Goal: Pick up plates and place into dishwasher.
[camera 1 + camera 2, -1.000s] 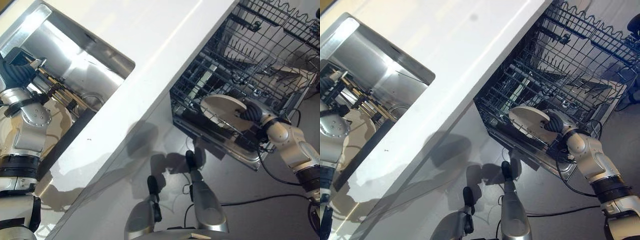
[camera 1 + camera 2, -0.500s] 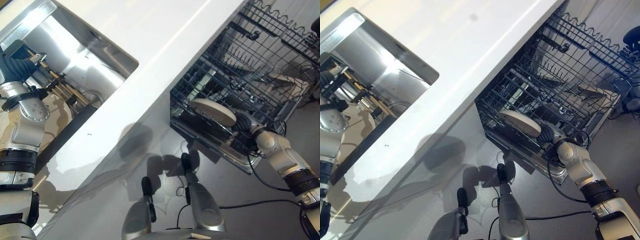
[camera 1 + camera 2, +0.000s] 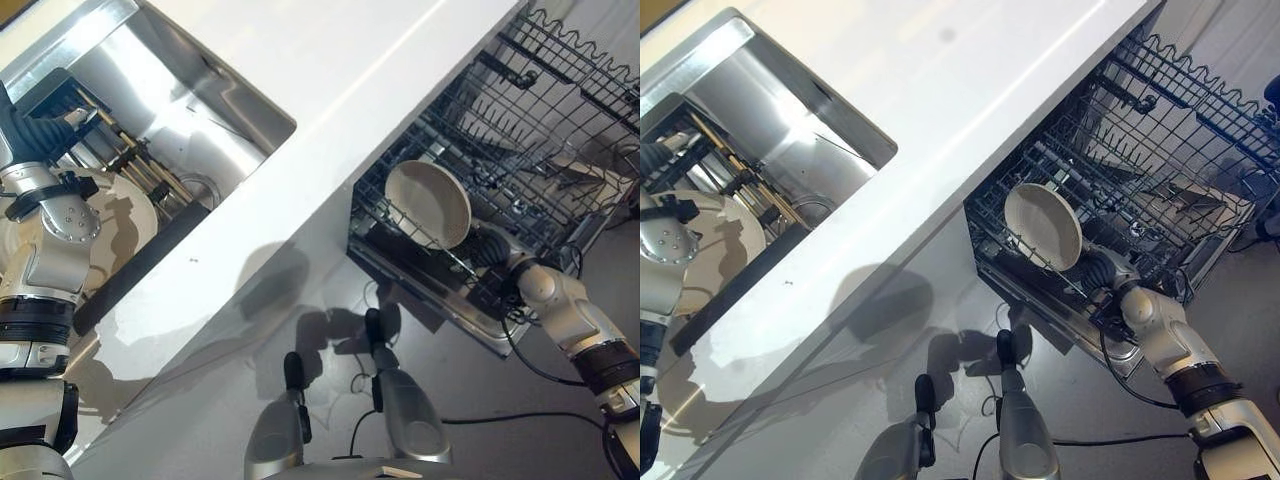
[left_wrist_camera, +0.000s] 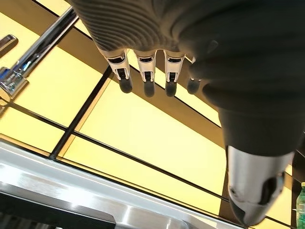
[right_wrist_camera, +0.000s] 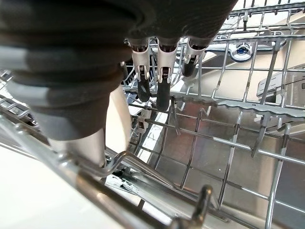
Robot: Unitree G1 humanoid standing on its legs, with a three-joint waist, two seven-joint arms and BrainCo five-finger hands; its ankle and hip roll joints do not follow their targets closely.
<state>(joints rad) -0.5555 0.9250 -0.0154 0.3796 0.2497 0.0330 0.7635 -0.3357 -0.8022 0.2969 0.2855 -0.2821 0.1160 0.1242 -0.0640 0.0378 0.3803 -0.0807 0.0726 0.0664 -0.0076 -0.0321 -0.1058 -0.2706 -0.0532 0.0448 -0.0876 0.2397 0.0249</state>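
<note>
Plate (image 3: 428,203) tilted in rack (image 3: 520,130)

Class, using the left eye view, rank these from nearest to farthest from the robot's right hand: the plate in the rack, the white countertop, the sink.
1. Plate: tilted in the dishwasher rack, at the right hand.
2. White countertop: left of the rack.
3. Sink: far left, by the left hand.

We count two round cream plates: one (image 3: 428,203) tilted in the single dark wire dishwasher rack (image 3: 540,130), another (image 3: 710,245) in the one steel sink (image 3: 190,110).

plate (image 3: 428,203) tilted in dishwasher rack (image 3: 520,130)
</note>
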